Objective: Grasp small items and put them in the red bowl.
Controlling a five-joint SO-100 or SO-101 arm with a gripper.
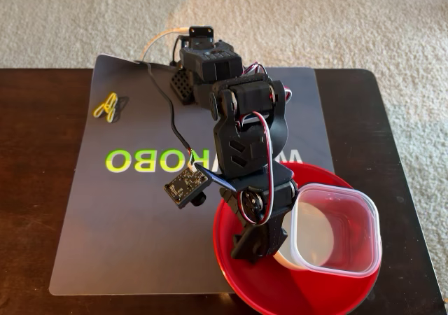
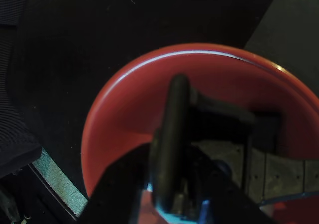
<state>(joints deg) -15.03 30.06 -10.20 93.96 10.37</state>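
Note:
The red bowl (image 1: pixel 245 280) (image 2: pixel 129 109) sits at the table's front right in the fixed view. Inside it lies the clear square tub (image 1: pixel 367 224), with a small white dish (image 1: pixel 283 260) showing under its left corner. My gripper (image 1: pixel 260 248) (image 2: pixel 224 104) hangs over the bowl's left half, just left of the tub. In the dim wrist view a black piece (image 2: pixel 224 115) spans the gap between the thin finger (image 2: pixel 172 134) and the grey padded one (image 2: pixel 269 169); its shape is unclear. The yellow clip pair (image 1: pixel 106 106) lies on the mat's far left.
A dark grey mat (image 1: pixel 126 224) with green lettering covers the dark wooden table (image 1: pixel 35 189). A black perforated block (image 1: pixel 180 85) sits by the arm's base. A small circuit board (image 1: pixel 186 186) hangs off the arm on a cable. Carpet lies beyond the table.

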